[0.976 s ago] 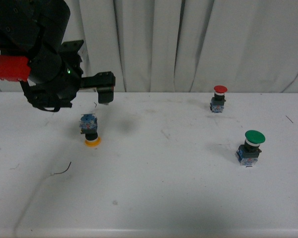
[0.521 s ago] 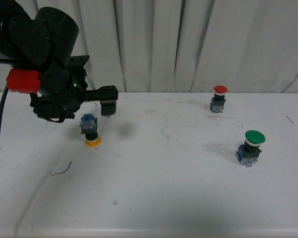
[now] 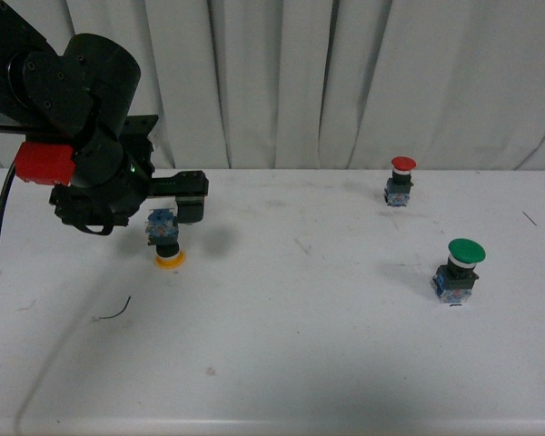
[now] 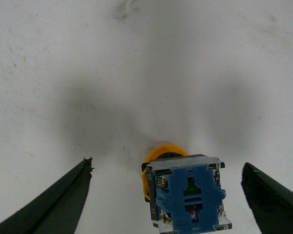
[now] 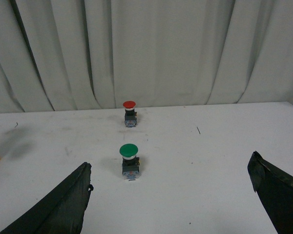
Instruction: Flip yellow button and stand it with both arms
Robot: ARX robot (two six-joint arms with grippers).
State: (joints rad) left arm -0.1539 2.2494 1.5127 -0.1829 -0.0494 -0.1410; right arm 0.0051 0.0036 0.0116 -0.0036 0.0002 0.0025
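The yellow button stands upside down on the white table at the left, yellow cap on the surface and blue-and-clear block on top. My left gripper hangs open just above and around it, with only one finger showing past the black arm. In the left wrist view the button sits between the spread black fingers without touching either; my left gripper holds nothing. My right gripper is open and empty in the right wrist view, and out of the front view.
A red-capped button stands upright at the back right and a larger green-capped button nearer at the right. A thin dark wire scrap lies on the table in front of the left arm. White curtains hang behind.
The left arm has come down and shifted slightly left, bringing its open gripper from above and behind the yellow button to around its block. The buttons have not moved.
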